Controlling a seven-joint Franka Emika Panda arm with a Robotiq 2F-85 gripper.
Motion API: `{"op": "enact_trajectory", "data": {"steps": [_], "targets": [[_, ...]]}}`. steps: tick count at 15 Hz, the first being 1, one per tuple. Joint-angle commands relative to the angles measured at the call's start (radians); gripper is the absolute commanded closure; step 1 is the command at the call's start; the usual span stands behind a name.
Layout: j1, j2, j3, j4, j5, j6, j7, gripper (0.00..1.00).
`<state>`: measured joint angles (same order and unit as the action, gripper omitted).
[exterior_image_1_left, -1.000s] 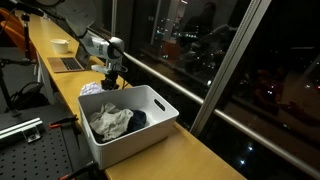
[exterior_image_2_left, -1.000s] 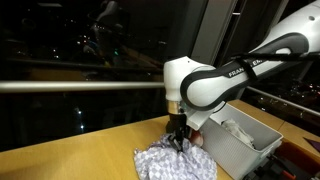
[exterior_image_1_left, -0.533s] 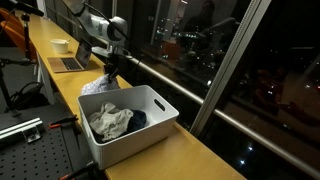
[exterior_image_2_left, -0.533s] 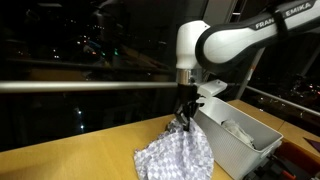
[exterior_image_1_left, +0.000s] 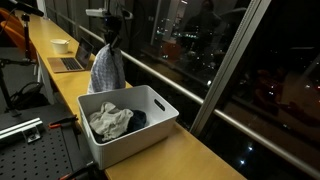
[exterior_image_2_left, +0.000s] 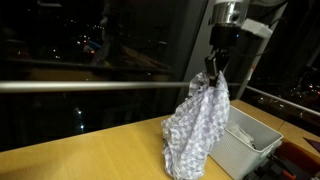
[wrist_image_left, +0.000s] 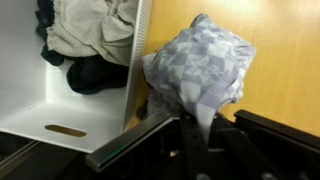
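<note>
The jaws, pinched nearly shut on the top of the patterned cloth (exterior_image_2_left: 197, 125), hold it high so it hangs at six o'clock from them, long axis vertical, above the wooden surface (exterior_image_2_left: 80, 150), with the white bin (exterior_image_2_left: 238, 158) just beside it at four o'clock.

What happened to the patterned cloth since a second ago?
The gripper closed on the patterned cloth that lay crumpled on the wooden table and lifted it up high. The cloth now hangs down from the shut jaws beside the white bin. The clothes in the bin, the laptop and the bowl stayed where they were.
</note>
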<state>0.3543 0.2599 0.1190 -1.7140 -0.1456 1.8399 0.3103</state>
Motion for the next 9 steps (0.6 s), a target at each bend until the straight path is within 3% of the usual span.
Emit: {"op": "enact_trajectory", "data": {"steps": [1, 9], "targets": [[-0.051, -0.182, 0.005, -0.045, -0.015, -0.071, 0.046, 0.99], [-0.215, -0.418, -0.014, 0.113, -0.092, -0.405, 0.032, 0.99]]}}
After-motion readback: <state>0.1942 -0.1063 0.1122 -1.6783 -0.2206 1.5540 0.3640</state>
